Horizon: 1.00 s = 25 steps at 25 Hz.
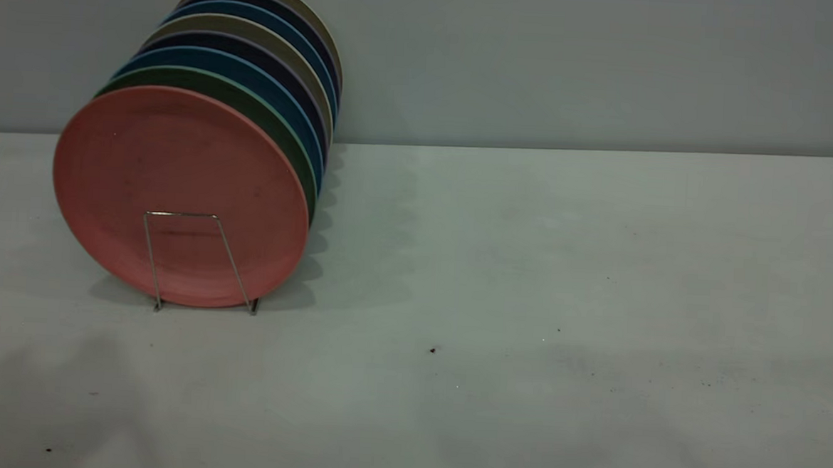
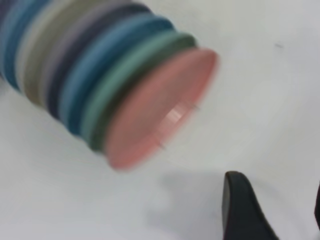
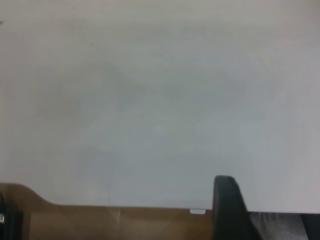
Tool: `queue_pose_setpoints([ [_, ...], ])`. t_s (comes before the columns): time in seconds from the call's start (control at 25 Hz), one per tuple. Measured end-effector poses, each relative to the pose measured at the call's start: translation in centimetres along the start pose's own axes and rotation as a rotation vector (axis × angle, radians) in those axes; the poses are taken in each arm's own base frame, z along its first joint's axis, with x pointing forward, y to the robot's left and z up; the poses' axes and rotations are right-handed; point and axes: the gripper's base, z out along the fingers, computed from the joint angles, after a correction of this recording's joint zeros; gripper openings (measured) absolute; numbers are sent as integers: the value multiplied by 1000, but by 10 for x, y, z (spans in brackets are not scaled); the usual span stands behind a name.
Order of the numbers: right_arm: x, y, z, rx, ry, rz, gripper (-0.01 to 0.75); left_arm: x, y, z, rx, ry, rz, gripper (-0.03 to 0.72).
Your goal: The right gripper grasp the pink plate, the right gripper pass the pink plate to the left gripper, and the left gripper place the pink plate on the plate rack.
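The exterior view looks down across the table [image 1: 529, 268] at a slant; both wrist views look down on it.

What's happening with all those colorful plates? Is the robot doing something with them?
Right now nothing is holding a plate. The pink plate already stands on edge at the front of the plate rack, with a green plate and blue plates lined up behind it. The left gripper is open with nothing in it, off to the side of the row. The right gripper is over bare table, away from the plates.
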Motion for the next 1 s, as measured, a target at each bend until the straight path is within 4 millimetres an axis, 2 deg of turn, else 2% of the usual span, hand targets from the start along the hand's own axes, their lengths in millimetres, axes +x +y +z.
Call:
queue_pose_setpoints([
  [0.12,0,-1,0,-13,3,-18,446,11,-16,-20,32,50,-113,387],
  [0.32,1,0,0,-61,4,-68,446,19,-29,-48,-45,-9,-276,387],
  [0.48,1,1,0,-96,4,-102,446,38,-46,-58,-67,-26,-350,387],
  [0.6,1,1,-1,-101,4,-108,446,64,-61,-51,-77,14,-387,387],
  [0.84,1,1,-1,-101,4,-109,446,131,-97,-16,-70,130,-516,387],
  [1.0,1,2,-1,-111,4,-103,446,166,-113,0,-129,148,-569,387],
])
